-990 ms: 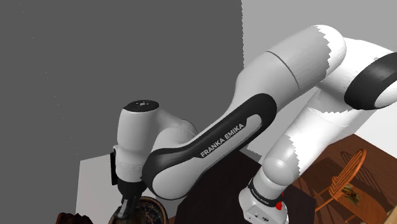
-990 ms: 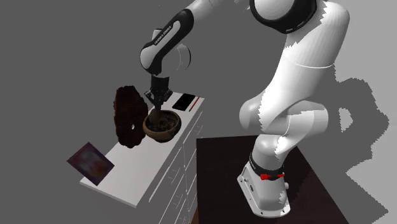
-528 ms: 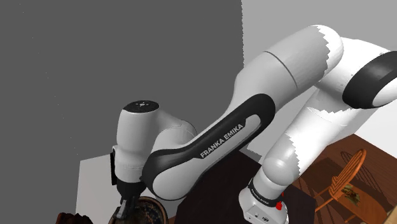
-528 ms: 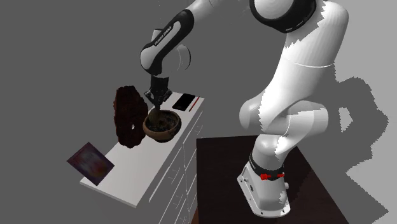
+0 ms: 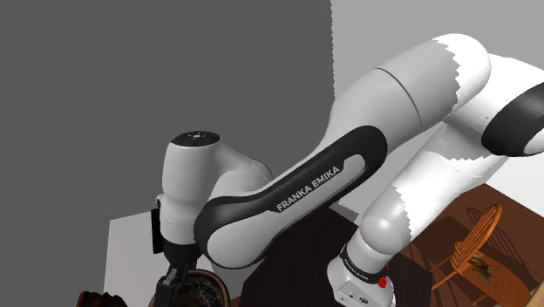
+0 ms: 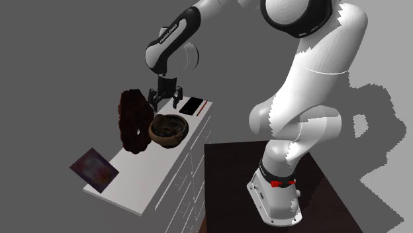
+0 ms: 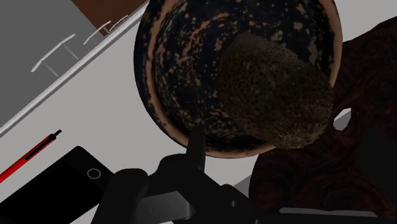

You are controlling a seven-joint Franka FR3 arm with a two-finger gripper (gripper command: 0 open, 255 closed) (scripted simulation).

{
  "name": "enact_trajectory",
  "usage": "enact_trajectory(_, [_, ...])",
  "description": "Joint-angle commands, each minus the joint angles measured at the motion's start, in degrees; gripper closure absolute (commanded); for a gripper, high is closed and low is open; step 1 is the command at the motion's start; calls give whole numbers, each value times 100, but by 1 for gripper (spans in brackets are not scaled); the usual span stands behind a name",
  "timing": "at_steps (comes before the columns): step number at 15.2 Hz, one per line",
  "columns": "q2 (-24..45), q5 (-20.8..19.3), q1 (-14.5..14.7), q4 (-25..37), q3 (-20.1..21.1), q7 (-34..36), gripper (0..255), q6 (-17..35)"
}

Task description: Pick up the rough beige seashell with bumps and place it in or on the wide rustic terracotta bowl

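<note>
Mottled brown and bumpy, the shell [image 7: 277, 95] lies inside the bowl [image 7: 147, 95], against the wall nearest the dark carved slab [image 7: 347, 172]. The bowl is dark inside with terracotta flecks and stands on the white desk [image 7: 95, 114]. The end effector [image 6: 166, 103] hangs just above the bowl with its fingers spread apart, gripping nothing. The slab stands upright just beside the bowl. On the bowl's other side lie a black phone [image 7: 57, 188] and a red pen [image 7: 25, 159], both flat on the desk.
</note>
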Motion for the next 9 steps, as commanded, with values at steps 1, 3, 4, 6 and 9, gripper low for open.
enact_trajectory(1, [-450,372,66,122,-191,-265,0,-486])
enact_trajectory(3, [-608,461,125,179,-317,-336,0,-684])
enact_trajectory(4, [-607,459,130,179,-322,-334,0,-684])
enact_trajectory(6, [-606,459,133,179,-324,-334,0,-683])
enact_trajectory(9, [-606,458,132,179,-324,-334,0,-683])
